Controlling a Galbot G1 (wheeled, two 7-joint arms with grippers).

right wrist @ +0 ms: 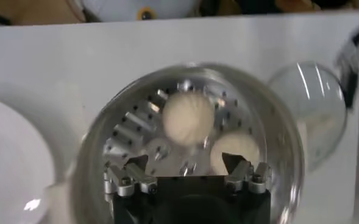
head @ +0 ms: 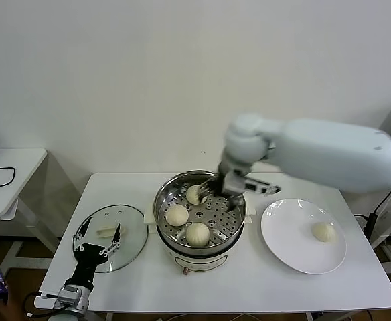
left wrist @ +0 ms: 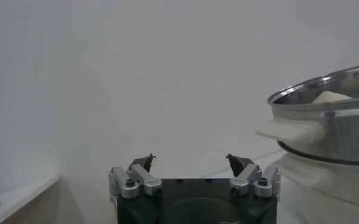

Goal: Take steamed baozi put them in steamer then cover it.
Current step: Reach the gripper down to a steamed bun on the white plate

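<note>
right gripper [head: 223, 193]: jaws spread, empty, over steamer [head: 165, 194] far rim | steamed baozi [head: 197, 233]: three on tray | left gripper [head: 99, 239]: wide open, empty, table's near-left corner

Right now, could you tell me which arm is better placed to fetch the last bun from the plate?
The right. Its open pincer hovers over the steamer, next to the plate holding the last bun. The left pincer, open, sits over the glass lid on the far side.
</note>
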